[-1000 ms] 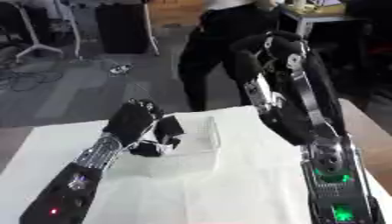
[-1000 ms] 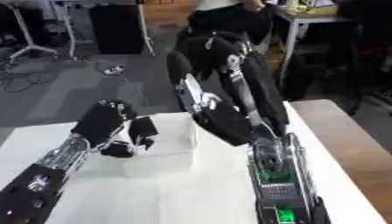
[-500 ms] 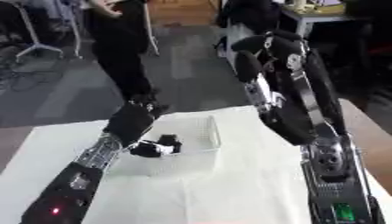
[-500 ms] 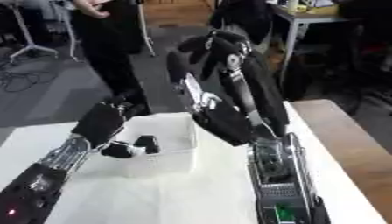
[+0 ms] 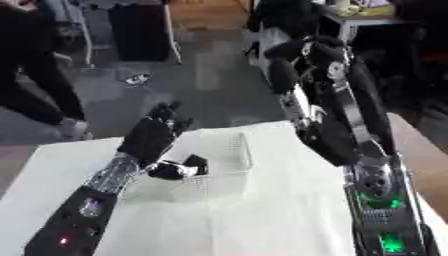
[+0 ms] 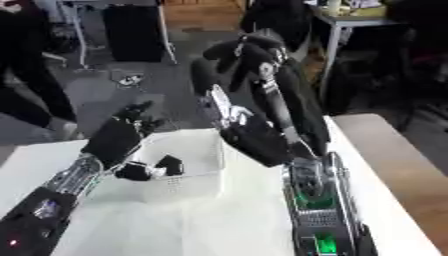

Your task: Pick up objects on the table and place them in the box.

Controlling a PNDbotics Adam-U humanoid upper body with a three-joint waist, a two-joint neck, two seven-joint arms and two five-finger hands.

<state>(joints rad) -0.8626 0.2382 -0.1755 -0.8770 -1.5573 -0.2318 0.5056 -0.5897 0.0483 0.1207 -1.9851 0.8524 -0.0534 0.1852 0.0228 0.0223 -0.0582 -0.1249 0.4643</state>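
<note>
In the left eye view, the left hand [image 5: 150, 136] hangs over the near-left corner of the white mesh box [image 5: 229, 165], which stands on the white-covered desk [image 5: 271, 220]. A black object [image 5: 179, 168] lies inside the box, just below the palm and apart from it. The fingers [image 5: 168, 112] are spread and fairly straight, pointing up and away, holding nothing. To my eye the release is done, so what the step now calls for is a clean exit: lift the hand straight up until it clears the box's rim before swinging it aside, so that the wrist does not catch the thin wall and drag the light box across the cloth. The right arm rises high on the right, its forearm upright; its right hand [image 5: 293, 55] sits up near the top, dark against a dark background, and I cannot tell how it is held. In the right eye view, the same left hand shows at the box's left wall, its fingers [image 6: 136, 114] again apart and empty, with the black object resting in the box by the thumb's tip. The right hand [image 6: 241, 52] appears bunched at the top of the arm, well away from the box, touching nothing I can see. No other loose objects show on the desk in either view.
</note>
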